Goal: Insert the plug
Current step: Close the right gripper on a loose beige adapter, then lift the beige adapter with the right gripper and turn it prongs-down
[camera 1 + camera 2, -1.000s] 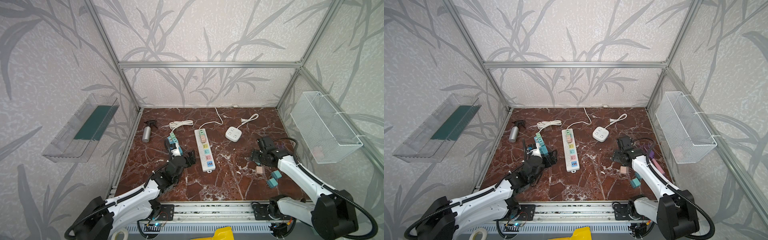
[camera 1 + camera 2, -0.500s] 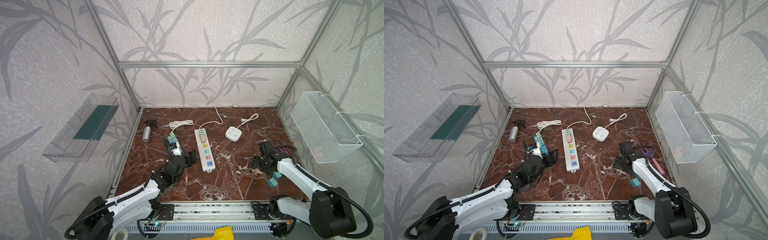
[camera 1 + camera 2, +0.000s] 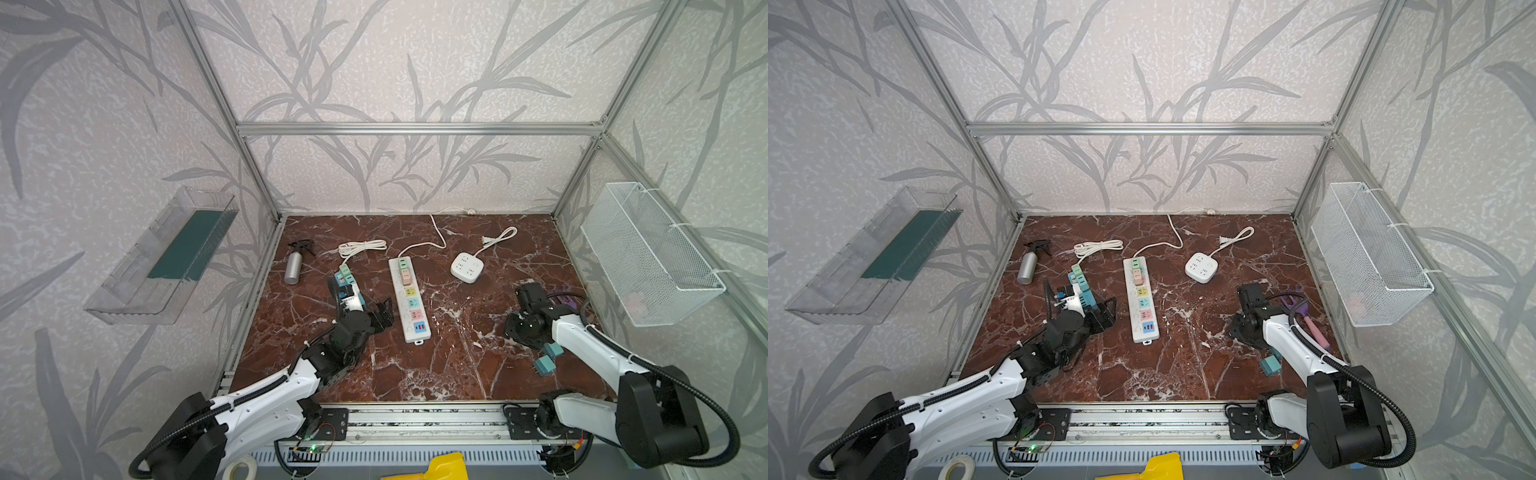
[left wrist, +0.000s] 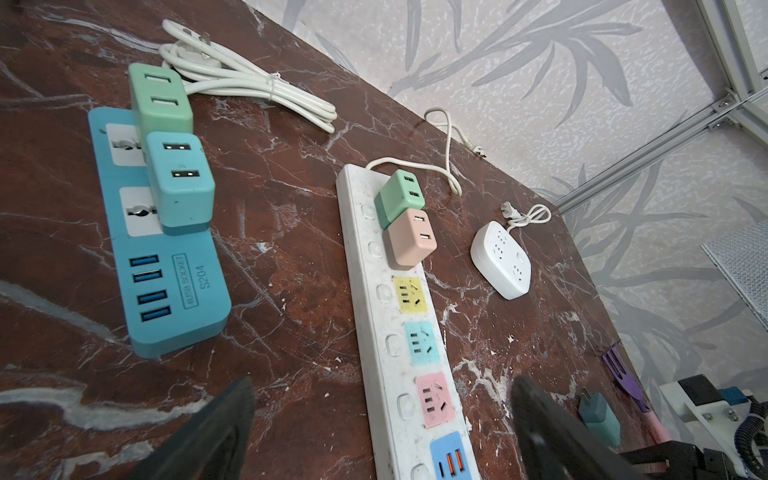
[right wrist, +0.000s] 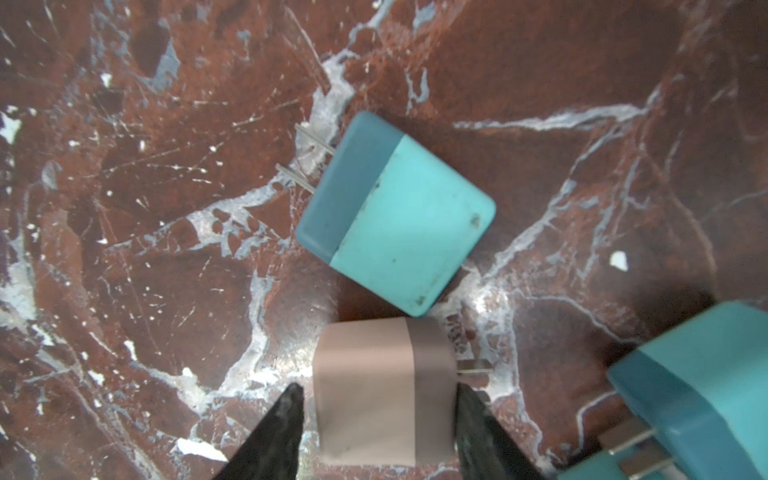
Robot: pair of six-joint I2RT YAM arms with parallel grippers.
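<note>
A pale pink plug (image 5: 365,365) lies on the marble floor with its prongs out to one side. It sits between the fingers of my right gripper (image 5: 378,390). One finger touches it and a thin gap shows at the other, so the jaws are open. In both top views the right wrist (image 3: 528,328) (image 3: 1246,328) covers this plug. The white power strip (image 3: 409,299) (image 4: 386,291) lies mid-floor, with a green and a pink plug in its far sockets and coloured sockets free nearer me. My left gripper (image 4: 382,384) (image 3: 382,316) stands wide open and empty beside the strip's near end.
One teal plug lies right beside the pink one, with two more farther off to the right. A blue power strip (image 4: 166,270) holding two plugs, a spray bottle (image 3: 294,266), a white square socket (image 3: 467,268), a purple-and-pink fork (image 3: 1308,316) and a wall wire basket (image 3: 648,253) surround the work area.
My right gripper has come down over the loose plugs and its jaws have narrowed round the pink plug. The left arm has not moved.
</note>
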